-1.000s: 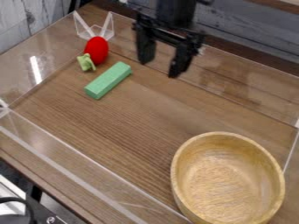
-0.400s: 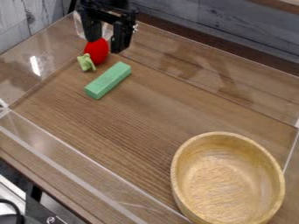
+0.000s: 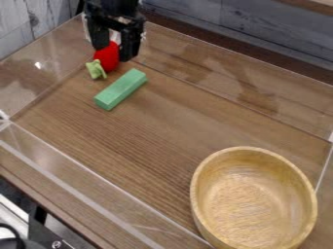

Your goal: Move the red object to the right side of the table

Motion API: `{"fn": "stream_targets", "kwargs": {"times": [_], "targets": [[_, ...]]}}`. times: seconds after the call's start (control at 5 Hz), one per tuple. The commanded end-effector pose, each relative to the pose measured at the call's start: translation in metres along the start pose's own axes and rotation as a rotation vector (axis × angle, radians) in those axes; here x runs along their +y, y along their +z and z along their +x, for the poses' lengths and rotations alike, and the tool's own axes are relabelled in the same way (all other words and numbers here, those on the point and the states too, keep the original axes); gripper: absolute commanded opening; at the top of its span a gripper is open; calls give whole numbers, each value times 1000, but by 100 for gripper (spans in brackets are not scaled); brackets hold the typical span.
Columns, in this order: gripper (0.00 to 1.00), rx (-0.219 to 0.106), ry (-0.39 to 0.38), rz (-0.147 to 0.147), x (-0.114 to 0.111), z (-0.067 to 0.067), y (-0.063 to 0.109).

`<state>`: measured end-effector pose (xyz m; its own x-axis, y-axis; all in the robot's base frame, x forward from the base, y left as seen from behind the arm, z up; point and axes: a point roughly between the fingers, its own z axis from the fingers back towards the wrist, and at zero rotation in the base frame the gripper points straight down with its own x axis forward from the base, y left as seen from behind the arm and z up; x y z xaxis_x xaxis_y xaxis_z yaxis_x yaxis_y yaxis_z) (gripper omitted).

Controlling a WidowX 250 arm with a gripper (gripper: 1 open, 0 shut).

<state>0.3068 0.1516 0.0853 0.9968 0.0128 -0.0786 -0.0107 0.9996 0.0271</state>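
Table, gripper astride red object

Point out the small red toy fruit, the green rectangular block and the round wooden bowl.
Small red toy fruit (image 3: 109, 56), camera view, red body.
Green rectangular block (image 3: 120, 88), camera view, top face.
Round wooden bowl (image 3: 208, 170), camera view, left rim.

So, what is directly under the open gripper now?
The red object lies under the gripper, between its open fingers, with its green end toward the left wall. The fingers cover its upper part, so contact cannot be judged. The green block lies nearer the camera.
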Motion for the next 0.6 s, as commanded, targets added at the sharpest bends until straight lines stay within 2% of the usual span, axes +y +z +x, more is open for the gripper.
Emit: {"fn": "stream_targets", "kwargs": {"times": [0.0,0.4], "targets": [[100,-62,22,40,20,11,12],[100,-69,50,36,30,21,-1]]}}
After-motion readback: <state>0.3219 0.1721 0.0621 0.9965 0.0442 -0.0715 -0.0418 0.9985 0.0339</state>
